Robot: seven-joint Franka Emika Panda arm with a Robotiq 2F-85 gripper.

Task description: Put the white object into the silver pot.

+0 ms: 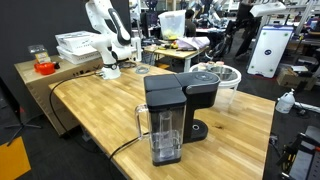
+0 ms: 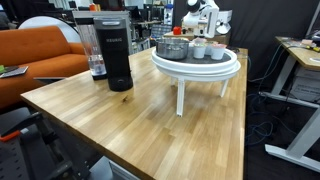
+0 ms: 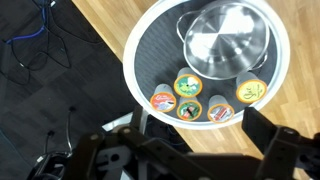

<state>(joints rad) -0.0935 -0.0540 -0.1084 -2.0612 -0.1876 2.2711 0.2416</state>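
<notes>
Gripper [image 3: 190, 160] spread wide, empty, above the round white legged tray [image 3: 128, 60] on the wooden desk [image 2: 150, 120]. Wide silver metal pot [image 3: 225, 38] sits on the tray, with small white cups with printed lids [image 3: 187, 85] just beside it; can't tell which is the target. Risks: cups packed close, so a finger could knock a neighbour, and an off-centre push could tip the tray. Desk edge near, open room above, black coffee maker [image 2: 118, 55] well apart
</notes>
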